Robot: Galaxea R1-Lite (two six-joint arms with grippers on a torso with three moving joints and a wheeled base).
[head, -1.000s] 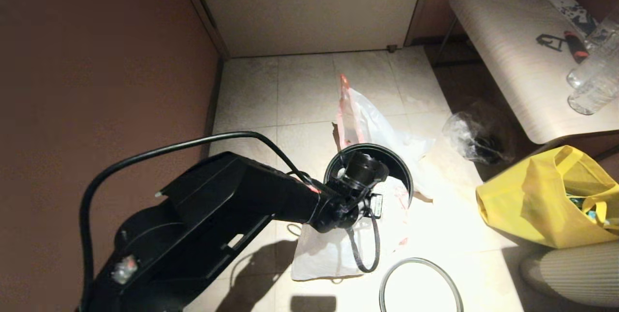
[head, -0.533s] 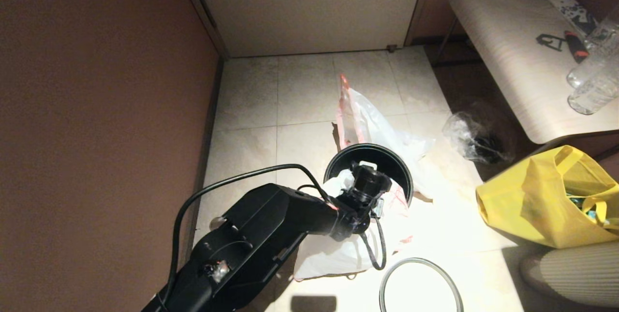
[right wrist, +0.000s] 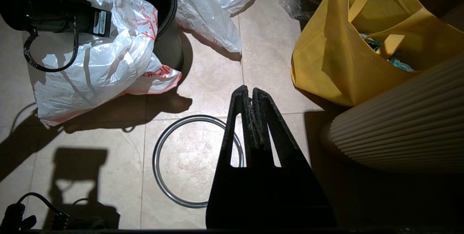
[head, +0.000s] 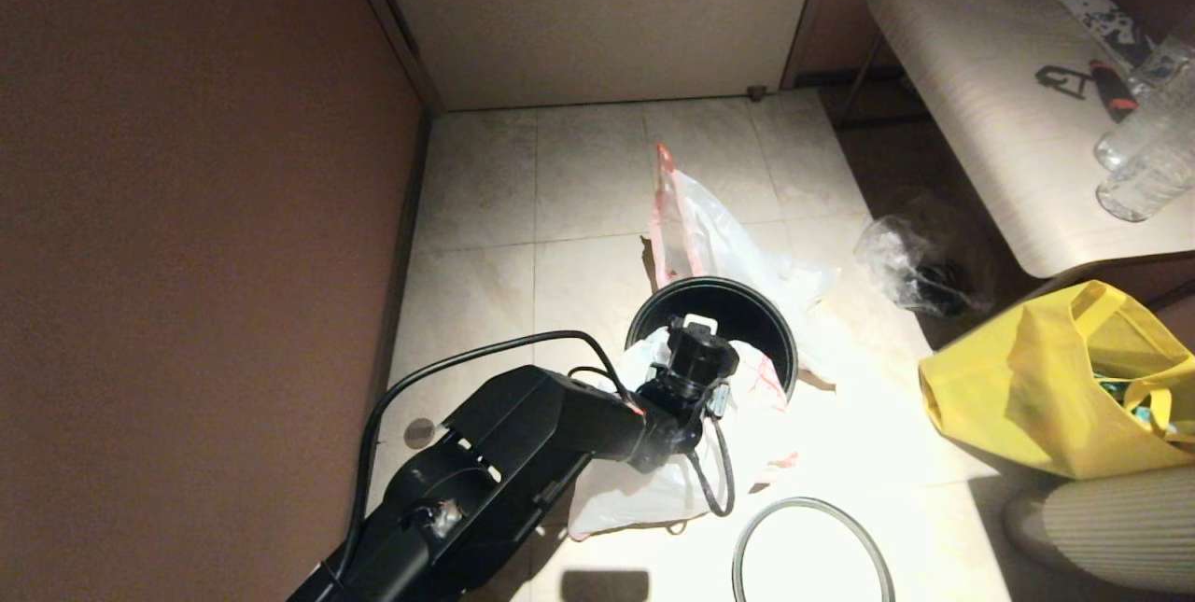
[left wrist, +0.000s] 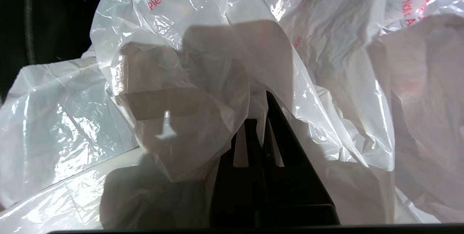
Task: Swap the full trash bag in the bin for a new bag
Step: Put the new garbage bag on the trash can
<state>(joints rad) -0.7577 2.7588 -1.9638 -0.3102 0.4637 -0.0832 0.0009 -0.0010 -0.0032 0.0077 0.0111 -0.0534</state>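
The black bin [head: 747, 289] stands on the tiled floor, and its grey hoop [head: 812, 501] lies loose on the tiles in front of it. My left gripper [head: 693, 355] hangs over the bin's near rim, shut on a fold of the new bag [head: 635, 490], a milky white bag with red print. The bag drapes from the rim down to the floor and its film [left wrist: 174, 81] fills the left wrist view around the left gripper [left wrist: 259, 110]. The see-through full trash bag [head: 709, 229] with orange-pink handles lies behind the bin. My right gripper [right wrist: 250, 89] is shut and empty above the hoop [right wrist: 155, 161].
A yellow tote bag [head: 1036, 387] sits right of the bin, with a ribbed beige object [head: 1102, 527] at the near right. A clear bag with dark contents [head: 920, 261] lies under a pale bench [head: 980, 70]. A brown wall runs along the left.
My left arm has swung in lower over the bin. The new bag's top still bunches up over the near rim.
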